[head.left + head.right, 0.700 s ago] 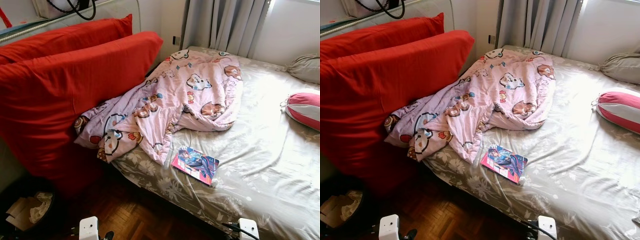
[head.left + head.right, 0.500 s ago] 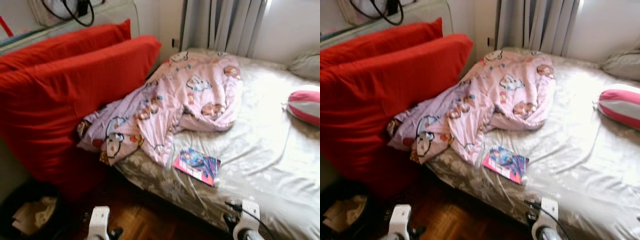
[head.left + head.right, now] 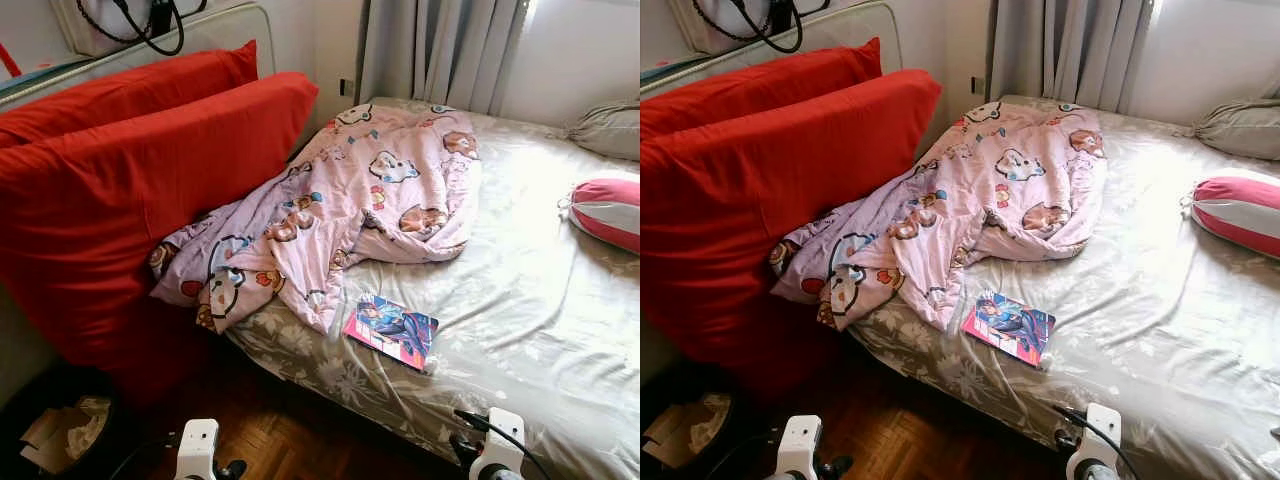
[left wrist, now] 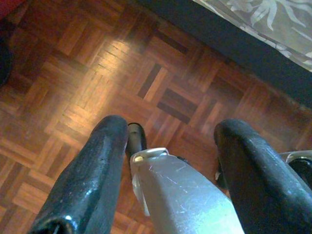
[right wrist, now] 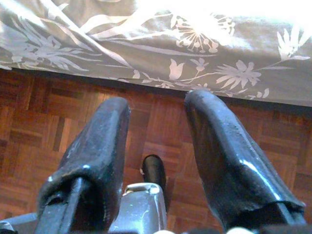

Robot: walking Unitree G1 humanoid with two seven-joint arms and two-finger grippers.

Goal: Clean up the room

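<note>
1. The robot stands at the foot corner of a bed (image 3: 540,300) covered with a grey floral sheet.
2. A pink cartoon-print blanket (image 3: 360,210) lies crumpled across the bed's left side, one end hanging over the edge against two red cushions (image 3: 130,190) that stand upright beside the bed.
3. A comic book (image 3: 391,330) lies flat on the sheet near the front edge, just beside the blanket's lower fold and apart from it.
4. A pink-and-white striped pillow (image 3: 607,212) rests at the right side of the bed, and a grey pillow (image 3: 604,128) lies beyond it near the wall.
5. Grey curtains (image 3: 440,50) hang behind the bed.
6. A dark bin (image 3: 55,435) holding crumpled paper sits on the parquet floor (image 3: 290,440), below the cushions.
7. The left gripper (image 4: 170,146) hangs low over the floor, its fingers spread apart and holding nothing.
8. The right gripper (image 5: 156,141) hangs low just in front of the bed's edge, fingers likewise parted and empty, with the sheet's hem above the floor ahead of it.
</note>
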